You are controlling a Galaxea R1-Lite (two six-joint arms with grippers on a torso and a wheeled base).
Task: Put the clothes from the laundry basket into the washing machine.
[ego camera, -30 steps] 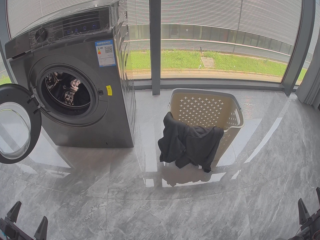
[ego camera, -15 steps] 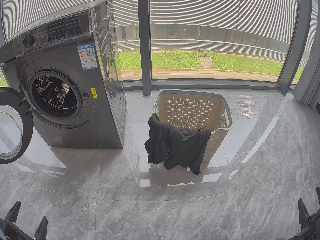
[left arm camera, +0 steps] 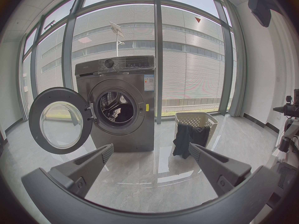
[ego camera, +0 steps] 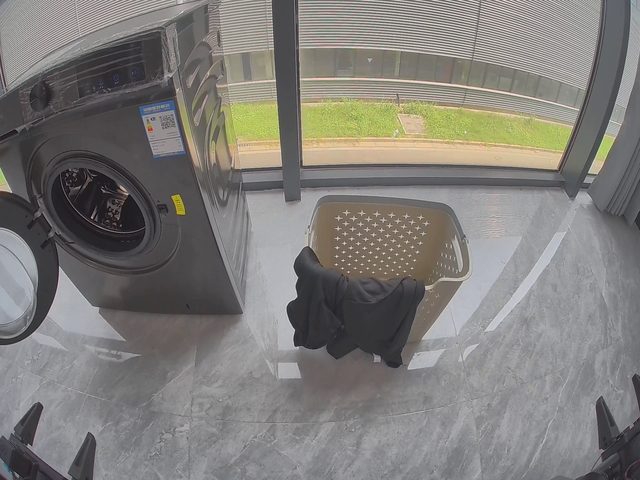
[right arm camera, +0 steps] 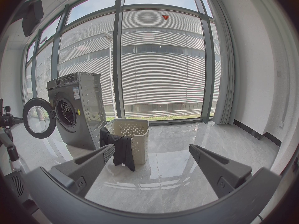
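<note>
A beige laundry basket (ego camera: 393, 235) stands on the grey floor, to the right of the washing machine (ego camera: 127, 188). A black garment (ego camera: 353, 311) hangs over the basket's near rim and down its front. The machine's round door (ego camera: 20, 268) is swung open to the left, and dark clothes (left arm camera: 120, 112) lie in the drum. My left gripper (ego camera: 57, 438) is low at the near left, open and holding nothing. My right gripper (ego camera: 620, 405) is at the near right, also open and holding nothing. Both are well short of the basket (right arm camera: 134, 131) and the garment (right arm camera: 120, 147).
A glass window wall with a dark pillar (ego camera: 287, 81) runs behind the machine and the basket. A curtain (ego camera: 620, 168) hangs at the far right. The open door juts out over the floor on the left. Bare polished floor (ego camera: 320, 421) lies between my grippers and the basket.
The head camera has moved: the washing machine and basket have slid left in the picture. Neither gripper has changed its place in view, and the garment hangs as before.
</note>
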